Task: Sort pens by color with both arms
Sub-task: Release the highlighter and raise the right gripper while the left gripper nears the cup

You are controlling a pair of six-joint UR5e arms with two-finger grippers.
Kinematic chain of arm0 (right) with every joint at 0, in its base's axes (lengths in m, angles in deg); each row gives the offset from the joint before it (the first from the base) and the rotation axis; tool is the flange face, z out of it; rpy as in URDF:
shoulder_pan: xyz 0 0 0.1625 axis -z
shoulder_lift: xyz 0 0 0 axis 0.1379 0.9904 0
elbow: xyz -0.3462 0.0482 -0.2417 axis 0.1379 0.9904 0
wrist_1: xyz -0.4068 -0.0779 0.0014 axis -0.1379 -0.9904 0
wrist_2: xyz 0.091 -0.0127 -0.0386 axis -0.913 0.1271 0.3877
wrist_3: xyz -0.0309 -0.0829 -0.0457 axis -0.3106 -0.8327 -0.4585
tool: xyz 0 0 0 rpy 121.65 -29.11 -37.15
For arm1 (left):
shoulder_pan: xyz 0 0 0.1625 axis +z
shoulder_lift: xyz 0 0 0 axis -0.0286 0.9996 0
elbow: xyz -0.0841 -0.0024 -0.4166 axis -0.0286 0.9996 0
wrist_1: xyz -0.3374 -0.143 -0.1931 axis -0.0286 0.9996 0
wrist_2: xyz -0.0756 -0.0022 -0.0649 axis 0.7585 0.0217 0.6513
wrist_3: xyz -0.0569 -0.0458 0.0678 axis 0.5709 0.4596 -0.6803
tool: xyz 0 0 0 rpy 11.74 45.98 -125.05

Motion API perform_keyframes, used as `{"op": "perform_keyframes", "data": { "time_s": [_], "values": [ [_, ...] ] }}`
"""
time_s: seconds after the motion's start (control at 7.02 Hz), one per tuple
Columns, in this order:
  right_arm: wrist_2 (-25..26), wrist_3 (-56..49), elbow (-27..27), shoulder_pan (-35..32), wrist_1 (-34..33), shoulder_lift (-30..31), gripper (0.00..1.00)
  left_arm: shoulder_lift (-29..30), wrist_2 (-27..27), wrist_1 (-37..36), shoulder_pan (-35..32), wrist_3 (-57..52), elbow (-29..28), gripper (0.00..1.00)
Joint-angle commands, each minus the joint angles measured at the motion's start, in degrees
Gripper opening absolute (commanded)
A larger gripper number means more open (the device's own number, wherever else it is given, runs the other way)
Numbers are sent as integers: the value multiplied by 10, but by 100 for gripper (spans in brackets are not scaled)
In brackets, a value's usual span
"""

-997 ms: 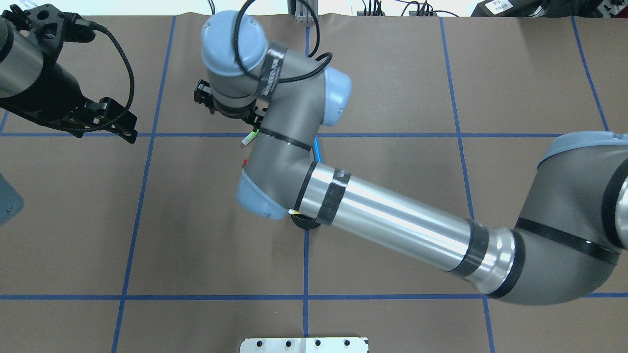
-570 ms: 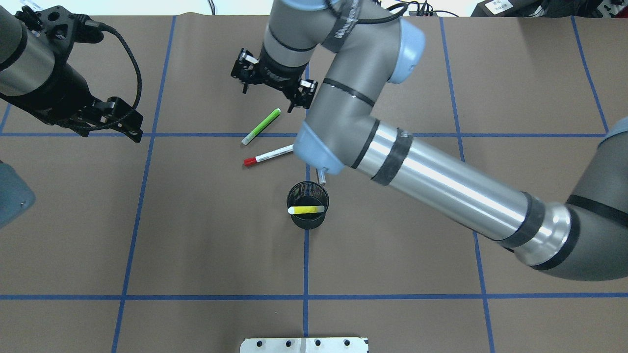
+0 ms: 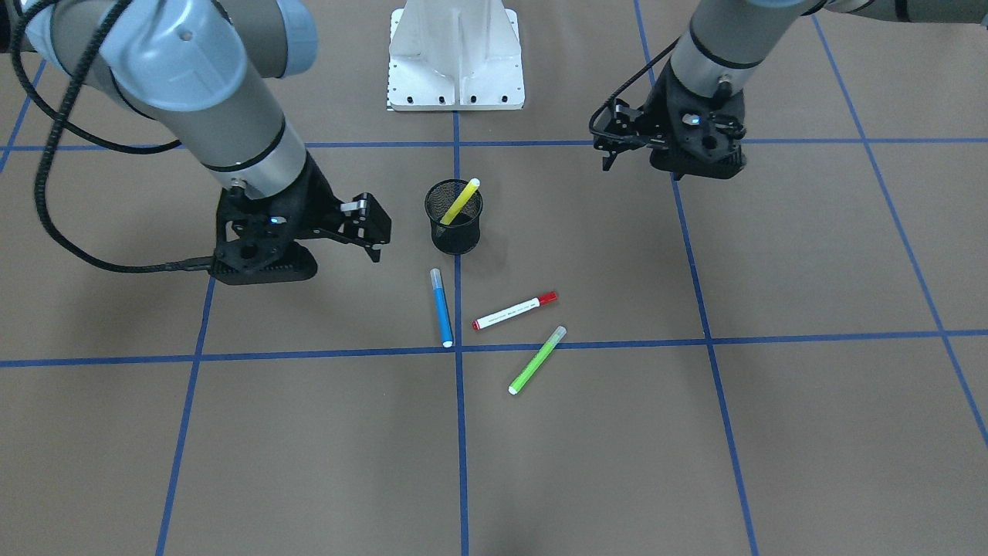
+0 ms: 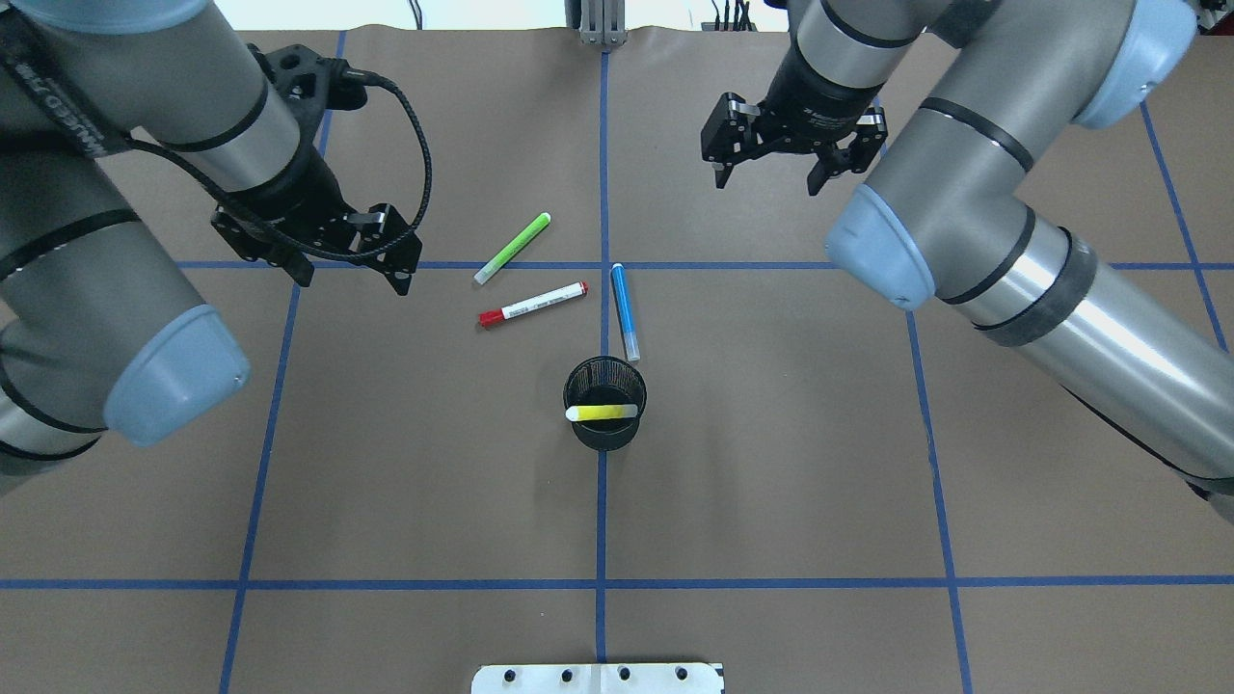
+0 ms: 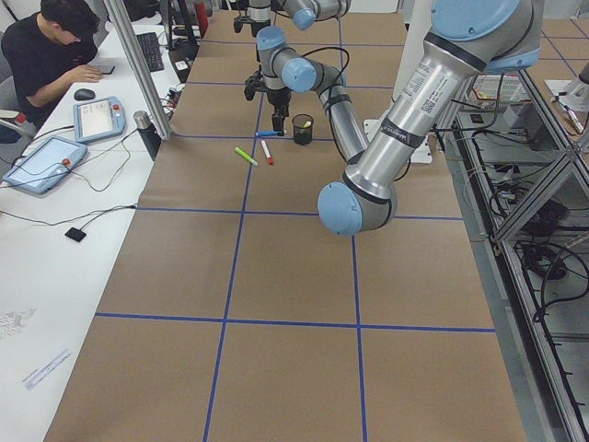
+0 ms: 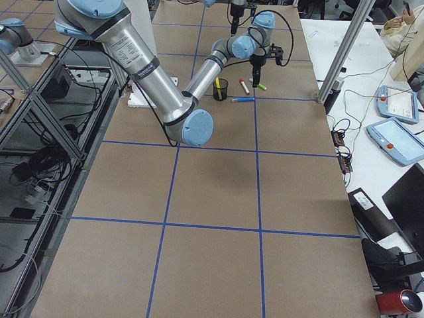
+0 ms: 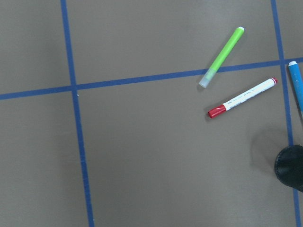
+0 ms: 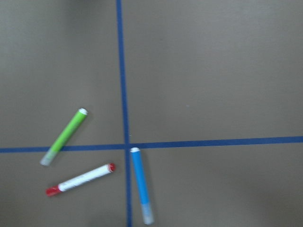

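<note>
The lime green pen [image 4: 513, 248], the white pen with a red cap [image 4: 533, 304] and the blue pen [image 4: 625, 310] lie loose on the brown table, just beyond the black mesh cup [image 4: 605, 370]. The yellow pen [image 4: 603, 413] leans inside the cup. My left gripper [image 4: 354, 280] hovers open and empty, left of the green pen. My right gripper [image 4: 766, 180] hovers open and empty, to the right of the pens and farther back. The left wrist view shows the green pen [image 7: 221, 56], red-capped pen [image 7: 242, 98] and cup [image 7: 291, 168]. The right wrist view shows the blue pen [image 8: 141, 184].
Blue tape lines [image 4: 602, 501] divide the table into squares. The white pedestal base [image 4: 598, 678] sits at the near edge. A side bench with tablets [image 5: 41, 161] and a seated person [image 5: 51, 46] runs along the far side.
My right arm has swung away from above the pens to the right and back, uncovering the pens and cup. My left gripper has moved right, toward the green pen.
</note>
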Motion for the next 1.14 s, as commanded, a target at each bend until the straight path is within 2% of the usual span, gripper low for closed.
{"op": "perform_keyframes", "data": {
  "time_s": [0.0,0.28,0.57,0.85,1.0],
  "values": [
    [1,-72,-34,-35,-14,69,99,49,0,36,40,-1,-68,99],
    [8,-80,-49,-43,-29,96,99,64,-1,140,68,-2,-147,98],
    [23,-80,-67,-37,-44,114,99,84,-1,154,93,5,-170,97],
    [35,-80,-69,-32,-87,105,99,85,0,152,114,8,-169,88],
    [35,-81,-68,-32,-87,105,99,86,0,153,125,9,-170,82]
  ]
}}
